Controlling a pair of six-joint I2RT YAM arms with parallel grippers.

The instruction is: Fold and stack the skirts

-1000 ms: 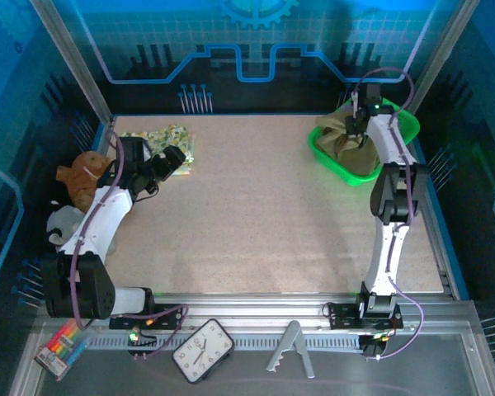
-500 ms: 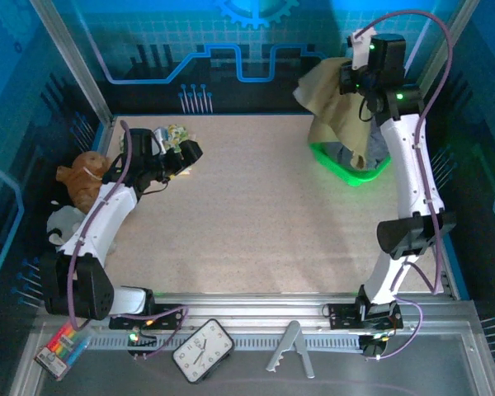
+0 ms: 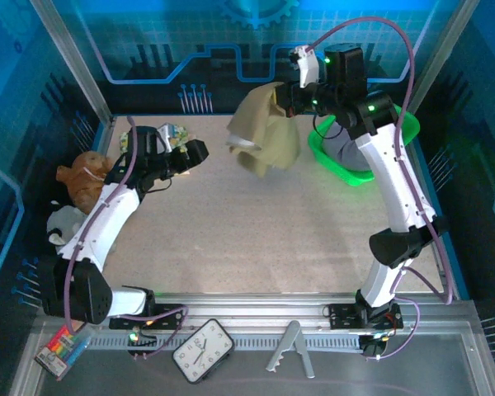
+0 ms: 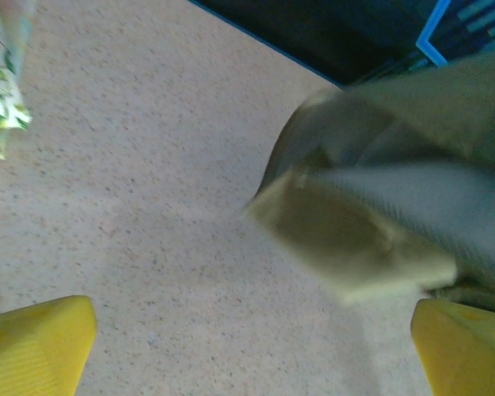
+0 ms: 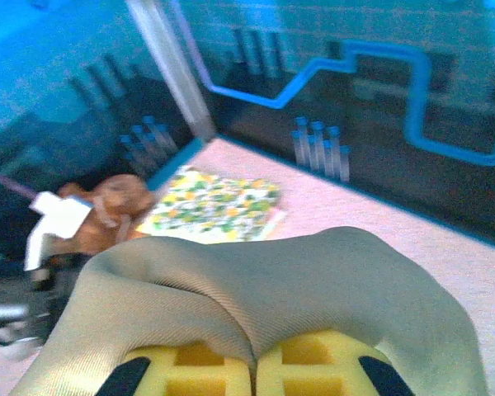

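Note:
The olive-khaki skirt (image 3: 264,136) hangs in the air above the back middle of the table. My right gripper (image 3: 295,97) is shut on its top edge; in the right wrist view the cloth (image 5: 272,280) bunches over the pressed-together yellow pads (image 5: 190,367). The floral skirt (image 3: 176,132) lies folded at the back left corner (image 5: 214,202). A lavender-grey skirt (image 3: 341,149) lies in the green basket (image 3: 356,175). My left gripper (image 3: 195,153) stands open just right of the floral skirt, its fingertips (image 4: 33,346) wide apart over bare table, with the khaki skirt (image 4: 355,239) hanging ahead of it.
A brown plush toy (image 3: 78,181) and a grey one (image 3: 62,224) sit off the table's left edge. The green basket stands at the back right. A clock (image 3: 202,351) and a marker pack (image 3: 62,346) lie on the front ledge.
My right arm has lifted the khaki skirt out of the basket and swung it left over the table. My left gripper has shifted slightly right, staying open.

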